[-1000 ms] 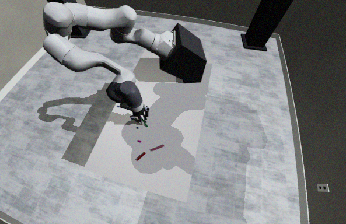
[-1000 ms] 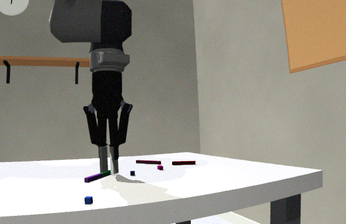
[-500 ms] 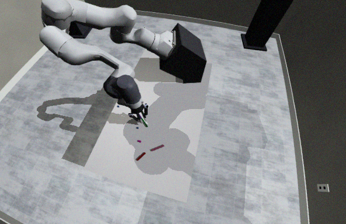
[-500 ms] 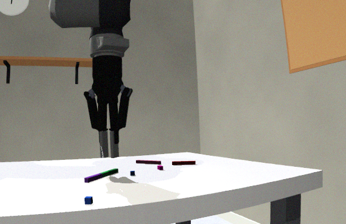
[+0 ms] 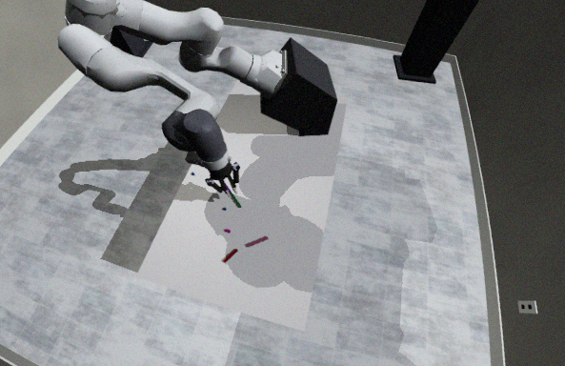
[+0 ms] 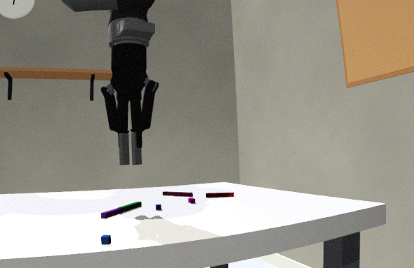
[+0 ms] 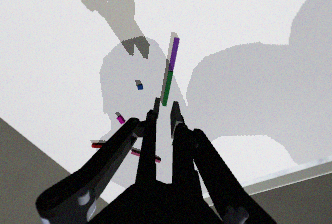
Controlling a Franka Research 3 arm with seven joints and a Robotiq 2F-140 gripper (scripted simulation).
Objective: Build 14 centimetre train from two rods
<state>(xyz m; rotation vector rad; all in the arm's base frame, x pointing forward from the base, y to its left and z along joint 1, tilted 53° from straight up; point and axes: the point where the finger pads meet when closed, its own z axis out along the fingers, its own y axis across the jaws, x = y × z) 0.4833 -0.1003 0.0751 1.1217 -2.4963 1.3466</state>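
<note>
A purple rod [image 6: 111,212] [image 7: 174,53] and a green rod [image 5: 235,200] [image 6: 130,206] [image 7: 167,88] lie flat on the white table [image 6: 271,216], end to end in one straight line with their flat ends touching. In the top view the purple rod is mostly hidden behind my gripper. My gripper [image 5: 226,183] [image 6: 130,162] [image 7: 165,106] hangs well above the green rod's end. Its fingers stand a narrow gap apart and hold nothing.
Two blue cubes [image 6: 105,239] [image 6: 158,206], a magenta piece [image 5: 227,231] [image 6: 191,200], a red rod [image 5: 230,255] [image 6: 220,195] and a darker reddish rod [image 5: 256,241] [image 6: 177,193] lie apart from the line. A black box [image 5: 304,95] and a black post [image 5: 433,38] stand at the back.
</note>
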